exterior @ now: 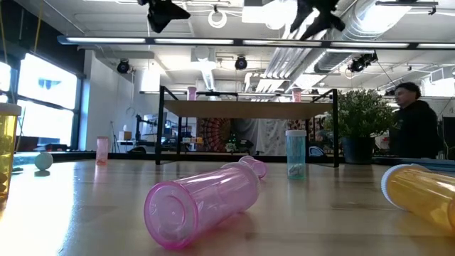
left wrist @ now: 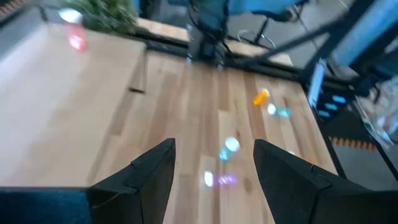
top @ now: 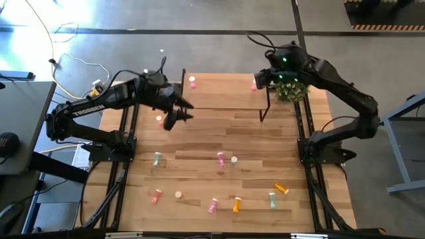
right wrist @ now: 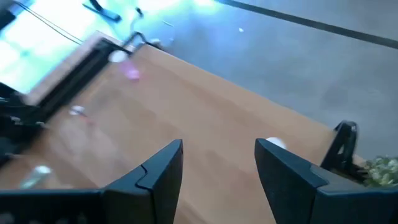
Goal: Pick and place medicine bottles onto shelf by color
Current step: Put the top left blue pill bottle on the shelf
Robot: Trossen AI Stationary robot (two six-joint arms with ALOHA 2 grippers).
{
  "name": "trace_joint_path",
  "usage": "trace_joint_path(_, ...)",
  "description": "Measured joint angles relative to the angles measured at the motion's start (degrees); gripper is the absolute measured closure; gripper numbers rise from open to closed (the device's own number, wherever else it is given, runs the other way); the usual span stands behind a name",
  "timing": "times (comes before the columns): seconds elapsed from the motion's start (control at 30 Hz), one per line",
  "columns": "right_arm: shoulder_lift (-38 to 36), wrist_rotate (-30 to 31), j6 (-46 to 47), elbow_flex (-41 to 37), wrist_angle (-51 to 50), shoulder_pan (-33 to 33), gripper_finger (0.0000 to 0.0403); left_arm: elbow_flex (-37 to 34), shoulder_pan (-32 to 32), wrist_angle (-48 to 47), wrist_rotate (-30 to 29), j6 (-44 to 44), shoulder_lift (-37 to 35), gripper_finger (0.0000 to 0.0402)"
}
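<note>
Tabletop: pink bottle (exterior: 202,203) lying sideways, bottom camera-ward.

A green potted plant (top: 291,91) sits at the table's (top: 199,133) far right corner; a person (exterior: 416,128) stands beyond.

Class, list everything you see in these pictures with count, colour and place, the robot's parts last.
shelf: one, light wood, black frame, table's far edge
shelf bottles: two, pink, one near each end
table bottles: about eight, pink, green, orange, salmon, scattered before the shelf
more bottles: two, upright, teal and orange, among them
plant: one, green, right of shelf
table: one, wood
person: one, dark top, room behind
left gripper: open, empty, by shelf's left end
right gripper: open, empty, over shelf's right end
</note>
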Motion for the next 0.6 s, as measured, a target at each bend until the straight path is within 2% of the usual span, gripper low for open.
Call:
trace_joint_path(0.1, -1.7, 3.0, 2.5, 0.0, -0.6, 4.3, 0.0212, -5.4, -3.5, 2.1, -4.9, -3.8, -3.4, 0.0193)
trace_joint_path(0.2, -2.5, 5.9, 5.1, 0.0, -2.2, 8.0, 0.0212, -9.7, -6.7, 1.6, -12.0, -12.3, -6.9, 0.0193)
trace_joint_path(0.3, -2.8, 7.2, 7.1, -0.1, -3.7, 10.5, 0.0212, -12.0, -9.9, -3.4, -17.2, -23.6, -8.8, 0.0193)
trace_joint_path(0.43, -2.5, 7.3, 7.9, -0.1, -4.8, 12.4, 0.0212, -12.7, -14.7, -14.6, -22.2, -33.5, -9.3, 0.0193)
trace_joint_path(0.6, -2.5, 7.0, 7.8, -0.1, -4.9, 13.3, 0.0212, -12.7, -19.8, -25.5, -24.0, -49.0, -8.4, 0.0193)
